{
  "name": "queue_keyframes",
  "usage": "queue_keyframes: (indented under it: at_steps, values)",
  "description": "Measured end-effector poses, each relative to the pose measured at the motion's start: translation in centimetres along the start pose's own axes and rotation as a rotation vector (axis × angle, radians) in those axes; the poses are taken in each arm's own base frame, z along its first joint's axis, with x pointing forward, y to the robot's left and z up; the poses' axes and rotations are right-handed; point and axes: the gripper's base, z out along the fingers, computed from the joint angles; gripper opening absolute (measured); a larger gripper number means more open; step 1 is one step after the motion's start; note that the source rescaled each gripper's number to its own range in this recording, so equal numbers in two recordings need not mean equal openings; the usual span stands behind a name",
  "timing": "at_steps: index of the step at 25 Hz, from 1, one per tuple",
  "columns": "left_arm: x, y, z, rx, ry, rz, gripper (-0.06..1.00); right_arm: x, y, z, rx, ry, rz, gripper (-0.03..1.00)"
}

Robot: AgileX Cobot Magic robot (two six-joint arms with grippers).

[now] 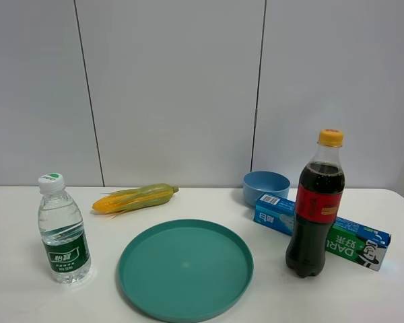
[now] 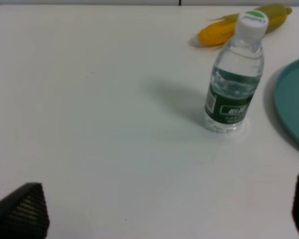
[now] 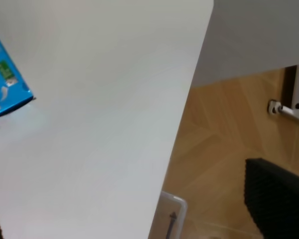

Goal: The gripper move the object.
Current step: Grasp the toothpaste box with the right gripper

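Inspection of the white table (image 1: 209,202), taken from the high view.

**Task item.** The toothpaste box (image 1: 276,214) lies flat on the right side of the table, running from left-far to right-near. It sits directly behind the cola bottle (image 1: 316,208), which hides its middle. Its left end is just near of the light blue bowl (image 1: 265,185). Whether box and bottle touch cannot be determined. In the right wrist view only one blue corner of the box shows, resting on the table near its edge, with wooden floor (image 3: 224,129) beyond.

**Other items.**
- A water bottle (image 1: 62,232) stands upright at near left.
- An ear of corn (image 1: 135,198) lies far of the water bottle, left of centre.
- A teal plate (image 1: 185,269) sits at near centre, between the two bottles and well apart from both.

**End effectors.** Neither arm appears in the high view.
- **Left gripper** (image 2: 159,211): the jaws stand wide apart over bare table with nothing between them. It is released and well away from the water bottle.
- **Right gripper** (image 3: 134,209): one black finger (image 3: 276,199) shows over the floor and a dark sliver shows at the opposite frame edge. The jaws are spread and hold nothing. It is clear of the box.
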Motion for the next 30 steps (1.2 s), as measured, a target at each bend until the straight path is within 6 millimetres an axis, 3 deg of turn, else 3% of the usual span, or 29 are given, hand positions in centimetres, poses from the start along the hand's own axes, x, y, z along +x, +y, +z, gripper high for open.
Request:
queue_keyframes:
  at_steps: [15,25,30]
  values:
    - [0.0,0.0,0.0,0.0,0.0,0.0,1.0,-1.7,1.5,9.4,-0.105,-0.003,-0.019,1.0]
    - [0.0,0.0,0.0,0.0,0.0,0.0,1.0,-2.1,2.2,11.7,-0.13,-0.037,0.028,1.0]
    - [0.0,0.0,0.0,0.0,0.0,0.0,1.0,-2.4,3.5,13.2,-0.172,-0.018,0.004,1.0]
